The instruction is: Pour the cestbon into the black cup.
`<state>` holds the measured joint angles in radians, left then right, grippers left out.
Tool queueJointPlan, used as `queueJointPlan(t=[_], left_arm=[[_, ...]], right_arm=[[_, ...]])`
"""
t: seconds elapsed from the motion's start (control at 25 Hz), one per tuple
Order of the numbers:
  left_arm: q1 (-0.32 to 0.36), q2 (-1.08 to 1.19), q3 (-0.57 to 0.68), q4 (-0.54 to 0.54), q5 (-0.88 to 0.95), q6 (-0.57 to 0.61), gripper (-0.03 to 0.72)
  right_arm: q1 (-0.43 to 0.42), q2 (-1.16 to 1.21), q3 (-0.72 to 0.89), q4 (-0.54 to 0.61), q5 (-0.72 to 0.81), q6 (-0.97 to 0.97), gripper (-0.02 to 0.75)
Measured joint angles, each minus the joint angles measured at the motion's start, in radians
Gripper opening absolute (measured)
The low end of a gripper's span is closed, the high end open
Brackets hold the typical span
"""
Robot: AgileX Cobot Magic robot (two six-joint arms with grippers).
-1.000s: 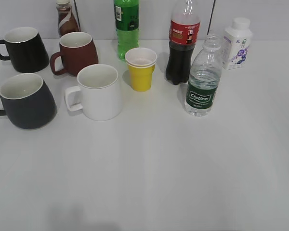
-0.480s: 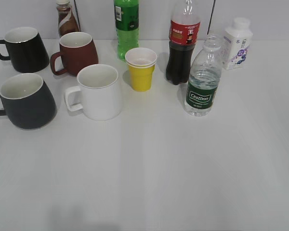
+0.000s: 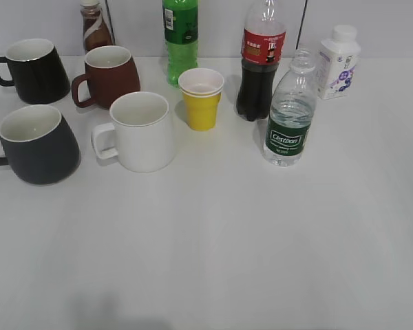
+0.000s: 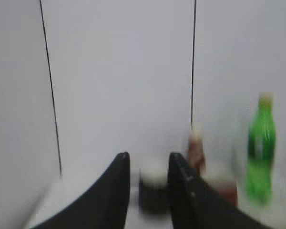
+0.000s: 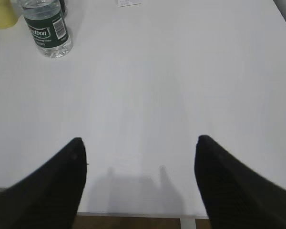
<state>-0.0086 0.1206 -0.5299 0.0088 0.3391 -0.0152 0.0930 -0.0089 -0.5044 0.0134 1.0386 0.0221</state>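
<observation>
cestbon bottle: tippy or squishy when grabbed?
The cestbon looks thin, clear and ribbed, so it will likely flex under a squeeze. Tall and narrow, cap apparently off: a shove near the neck could tip it and spill.

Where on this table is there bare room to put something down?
The whole near half of the table is bare, in front of the black cup, white mug and cestbon. The far edge is crowded with mugs and bottles.

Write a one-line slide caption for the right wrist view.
Open right gripper hovers above the bare white table, with the upright Cestbon bottle far off at upper left.
</observation>
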Motion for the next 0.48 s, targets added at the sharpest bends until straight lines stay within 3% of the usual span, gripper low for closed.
queueJointPlan(t=[0.12, 0.48], left_arm=[[0.0, 0.148, 0.052, 0.013, -0.297, 0.0, 0.216], [0.0, 0.747, 0.315, 0.044, -0.797, 0.0, 0.239]], right_arm=[[0.0, 0.0, 0.0, 0.0, 0.0, 0.0, 0.529], [0.0, 0.0, 0.0, 0.006, 0.0, 0.001, 0.529]])
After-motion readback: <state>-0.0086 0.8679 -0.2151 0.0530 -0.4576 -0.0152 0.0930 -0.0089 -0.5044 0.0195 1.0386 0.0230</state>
